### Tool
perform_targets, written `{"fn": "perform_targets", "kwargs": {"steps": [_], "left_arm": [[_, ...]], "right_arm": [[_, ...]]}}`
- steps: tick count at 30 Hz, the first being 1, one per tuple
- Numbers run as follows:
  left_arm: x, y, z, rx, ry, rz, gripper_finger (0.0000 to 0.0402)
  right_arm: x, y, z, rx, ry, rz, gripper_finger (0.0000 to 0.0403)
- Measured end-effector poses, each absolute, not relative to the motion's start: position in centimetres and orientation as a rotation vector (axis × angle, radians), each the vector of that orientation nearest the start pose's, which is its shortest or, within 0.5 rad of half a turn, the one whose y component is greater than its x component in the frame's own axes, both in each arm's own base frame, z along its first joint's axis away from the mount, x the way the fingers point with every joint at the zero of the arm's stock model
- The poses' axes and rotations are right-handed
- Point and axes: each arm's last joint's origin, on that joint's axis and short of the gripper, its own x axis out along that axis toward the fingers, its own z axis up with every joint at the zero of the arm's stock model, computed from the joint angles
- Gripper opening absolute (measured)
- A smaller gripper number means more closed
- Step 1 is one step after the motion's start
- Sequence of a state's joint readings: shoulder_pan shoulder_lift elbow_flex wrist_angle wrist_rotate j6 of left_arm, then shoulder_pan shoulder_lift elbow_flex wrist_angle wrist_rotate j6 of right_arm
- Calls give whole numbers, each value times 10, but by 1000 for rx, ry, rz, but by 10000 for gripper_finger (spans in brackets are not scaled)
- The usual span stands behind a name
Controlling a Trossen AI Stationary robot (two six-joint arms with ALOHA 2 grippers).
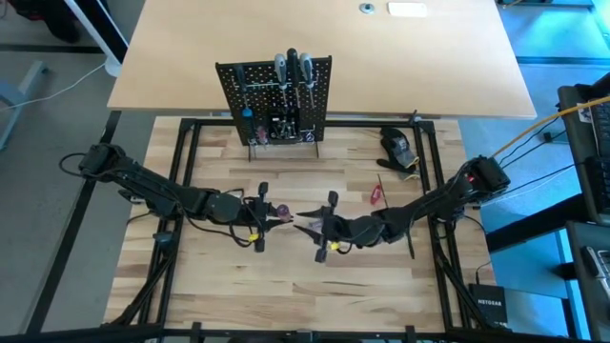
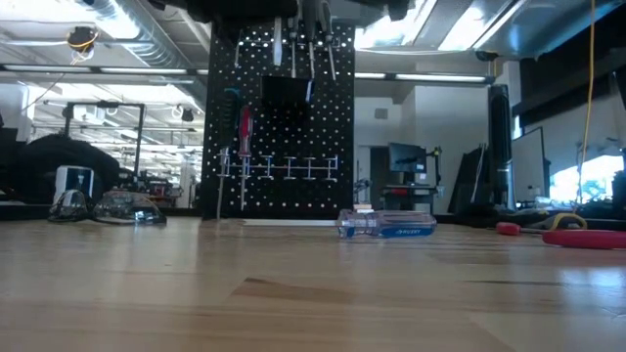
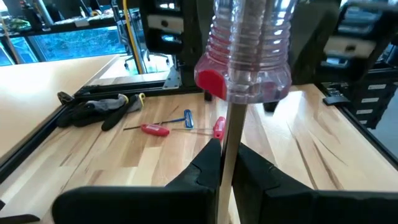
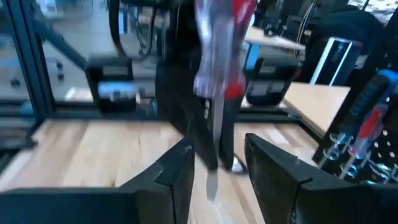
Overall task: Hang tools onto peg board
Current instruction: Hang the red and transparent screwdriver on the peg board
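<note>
Between the two pincers, above the tabletop (image 1: 191, 276), a clear-handled screwdriver (image 3: 249, 56) with a red band has its silver shaft clamped in the closed left pincer (image 1: 263, 214), its long axis running up and down. The right one stands open, fingers still short of the screwdriver. Beyond both stands the peg board (image 1: 276, 95); "NETGEAR" shows on a black box (image 1: 492, 303).

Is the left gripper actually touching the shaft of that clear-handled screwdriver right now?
Touching. In the left wrist view the left gripper has both fingers closed against the silver shaft of the clear-handled screwdriver, no gap showing.
</note>
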State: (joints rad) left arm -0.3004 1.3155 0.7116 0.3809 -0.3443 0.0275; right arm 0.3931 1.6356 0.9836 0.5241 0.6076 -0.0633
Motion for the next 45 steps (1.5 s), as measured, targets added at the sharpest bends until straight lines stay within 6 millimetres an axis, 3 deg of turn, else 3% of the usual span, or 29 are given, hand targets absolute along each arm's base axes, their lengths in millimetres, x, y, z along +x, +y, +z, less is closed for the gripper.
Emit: {"fn": "perform_targets", "kwargs": {"steps": [8,23,27,34,40,45], "left_arm": [[272,-74,249,101,208,40,17],[272,-74,249,98,201,43,17],[272,-74,249,97,200,42,17],[272,-74,249,101,204,41,17],[272,-74,249,88,204,30,30],[271,-73,250,74,209,34,69]], "right_arm": [[350,104,256,-78,53,-161,143],[365,107,246,-110,1,-82,141],[366,107,250,-139,-11,-88,116],[366,106,250,-161,-10,-94,18],[366,106,250,-186,-11,-113,30],[362,105,257,-228,-10,-139,14]]}}
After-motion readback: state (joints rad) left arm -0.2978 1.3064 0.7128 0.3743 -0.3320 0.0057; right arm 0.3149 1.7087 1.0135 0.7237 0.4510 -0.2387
